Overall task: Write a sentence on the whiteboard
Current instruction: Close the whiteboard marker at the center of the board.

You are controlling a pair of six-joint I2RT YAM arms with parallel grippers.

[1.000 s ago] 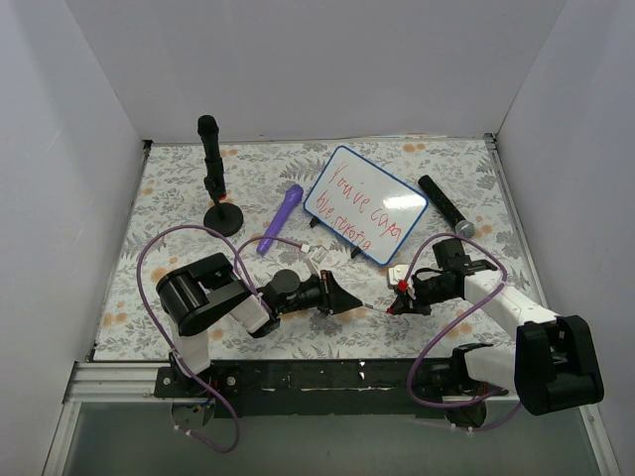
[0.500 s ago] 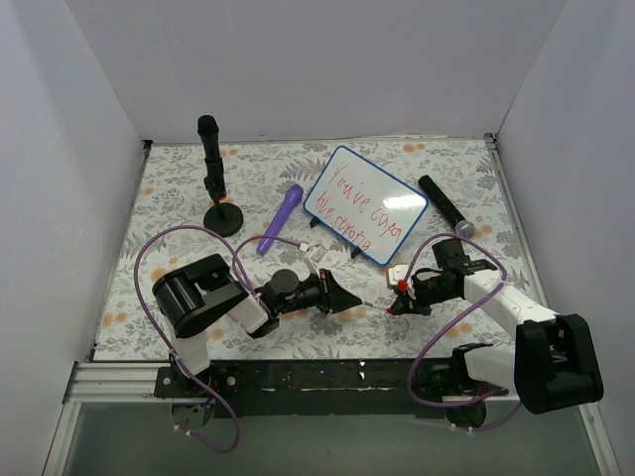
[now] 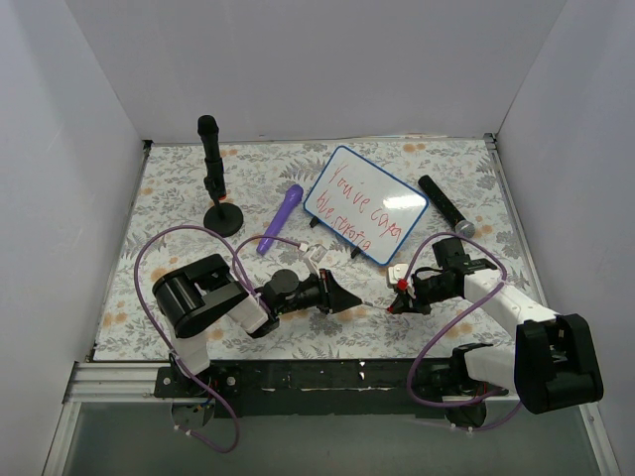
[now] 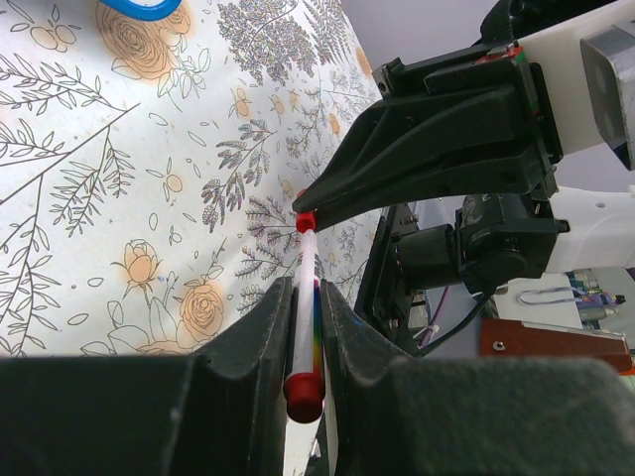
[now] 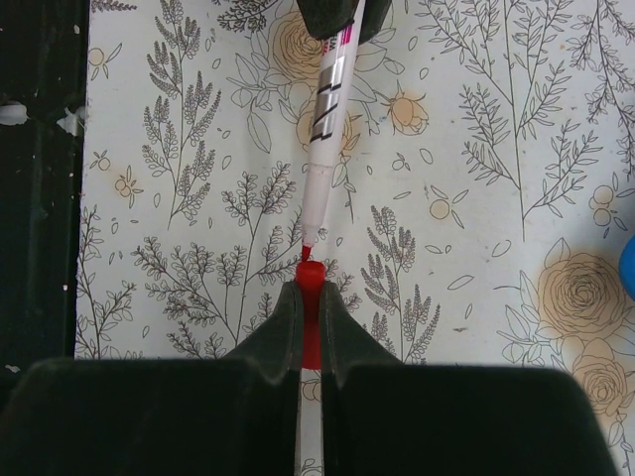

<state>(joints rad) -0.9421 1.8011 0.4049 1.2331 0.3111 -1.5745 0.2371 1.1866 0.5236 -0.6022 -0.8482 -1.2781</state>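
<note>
The whiteboard [image 3: 365, 205] stands tilted at the back centre, with the sentence [image 3: 359, 214] in two lines of red script on it. My left gripper [image 3: 342, 296] is shut on a white marker [image 4: 306, 297] with a red end, its tip pointing right. My right gripper [image 3: 397, 297] is shut on the marker's red cap [image 5: 312, 297]. The two grippers face each other low over the floral table. In the right wrist view the marker's [image 5: 332, 89] red tip touches the mouth of the cap. In the left wrist view the cap [image 4: 307, 220] sits at the tip of the right gripper [image 4: 417, 149].
A black stand with an upright microphone [image 3: 213, 183] is at the back left. A purple pen-like thing [image 3: 282, 218] lies left of the board. A black microphone [image 3: 444, 205] lies to its right. Purple cables [image 3: 149, 258] loop by both arms. White walls enclose the table.
</note>
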